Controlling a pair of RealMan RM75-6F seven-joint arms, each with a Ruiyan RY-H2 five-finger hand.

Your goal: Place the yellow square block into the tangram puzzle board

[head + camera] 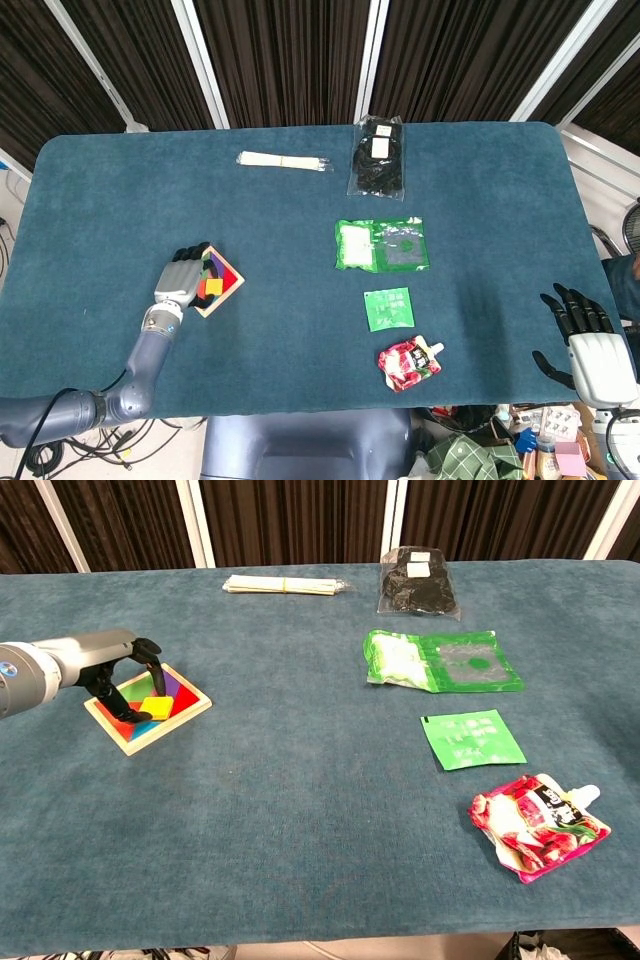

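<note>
The wooden tangram board [186, 714] lies at the table's left, filled with coloured pieces. The yellow square block [155, 707] is still between my left fingers near the board's middle; the head view shows this block [213, 287] too. My left hand [108, 658] arches over the board's left half, fingers curved down and apart, with fingertips [133, 716] on either side of the block, gripping it. In the head view the left hand [180, 277] covers part of the board [234, 287]. My right hand [586, 335] hangs open over the table's front right corner, holding nothing.
A bundle of white sticks [285, 584] and a black packet [417, 582] lie at the back. A green packet [440, 661], a small green sachet [470, 738] and a red pouch [538, 825] lie on the right side.
</note>
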